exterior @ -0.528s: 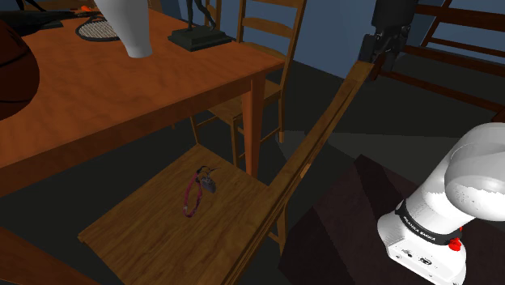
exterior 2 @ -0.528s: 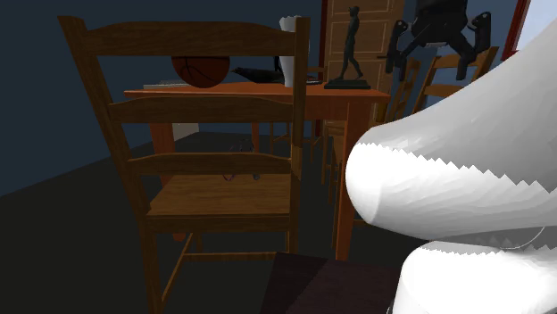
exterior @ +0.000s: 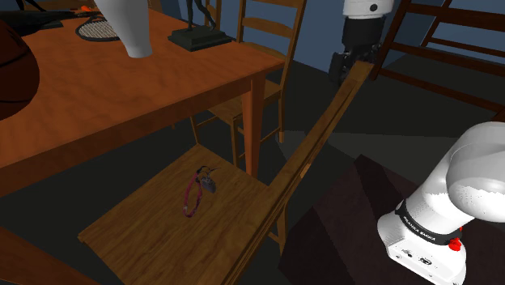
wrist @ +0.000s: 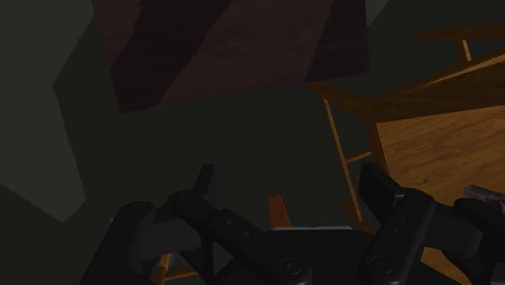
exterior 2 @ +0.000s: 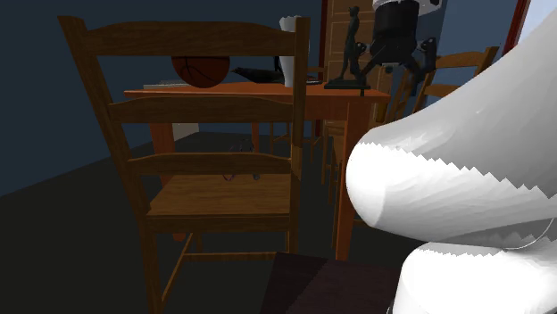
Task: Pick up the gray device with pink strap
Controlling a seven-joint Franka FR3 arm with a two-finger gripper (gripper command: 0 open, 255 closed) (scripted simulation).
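Note:
The gray device with its pink strap lies on the wooden seat of a chair, near the seat's middle. My black gripper hangs over the floor beyond the far end of that chair's top rail, well away from the device and up to the shoulder view's right of it. In the second exterior view the gripper is higher than the table top, in front of the dark statue. In the wrist view its fingers stand apart and open with nothing between them. A small gray object shows on the seat at the edge.
A wooden table stands beside the chair, holding a white vase, a dark statue, a racket and a basketball. A second chair stands behind the table. The dark stand and white arm base fill the lower right.
The gripper has moved toward the shoulder view's left, now over the floor beyond the end of the chair's top rail, and has turned about its axis. The device has not moved.

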